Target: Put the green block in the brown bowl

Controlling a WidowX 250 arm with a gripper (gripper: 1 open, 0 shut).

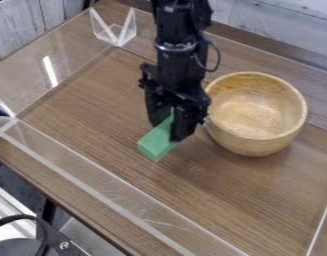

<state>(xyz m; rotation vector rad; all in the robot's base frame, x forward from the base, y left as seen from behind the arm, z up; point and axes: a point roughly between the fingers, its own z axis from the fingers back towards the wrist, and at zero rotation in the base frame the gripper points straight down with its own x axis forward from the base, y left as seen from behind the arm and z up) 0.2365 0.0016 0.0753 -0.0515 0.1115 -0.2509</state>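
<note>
1. The black gripper [169, 117] is pinching the green block [159, 139].
2. The green block is over the wooden table [92, 108], tilted, with one end poking out.
3. The brown bowl [255, 113] sits just beside the gripper.

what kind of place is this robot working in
Probably a robot test bench or lab: a black robot arm over a brown wooden tabletop, with clear plastic panels along the edges and cables at one corner.

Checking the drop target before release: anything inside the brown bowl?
Brown bowl: bare wood visible inside, nothing in it that I can see. The gripper and green block are outside it.
</note>
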